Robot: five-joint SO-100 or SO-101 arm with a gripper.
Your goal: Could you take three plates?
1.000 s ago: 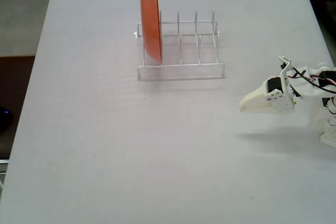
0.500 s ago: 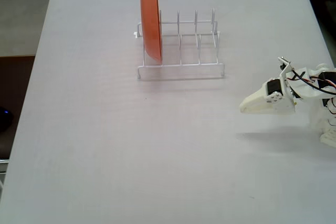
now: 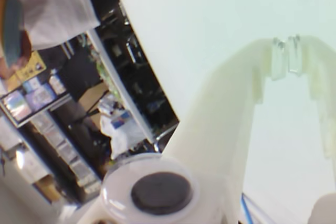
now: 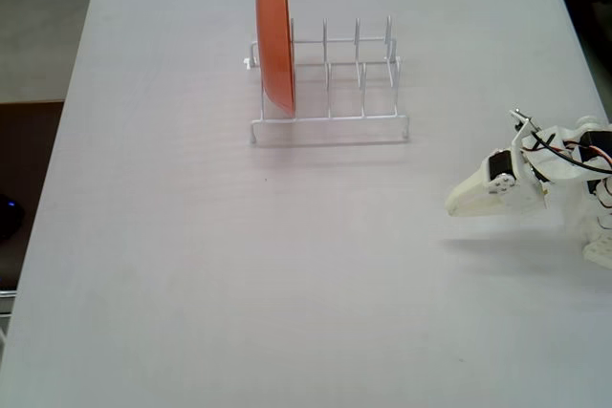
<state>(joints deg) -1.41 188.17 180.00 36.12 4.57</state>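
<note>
A grey-blue plate shows in a person's hand at the upper left edge of the wrist view, but no yellow or cream-white plate shows in either view. In the fixed view my gripper sits at the right side of the table, low over the surface and pointing left, well to the right of and nearer than the rack. In the wrist view the gripper has its two white fingertips touching, with nothing between them, above the bare pale tabletop.
A white wire dish rack stands at the far middle of the table. An orange plate stands upright in its leftmost slot; the other slots are empty. The wrist view shows room clutter and shelves beyond the table edge.
</note>
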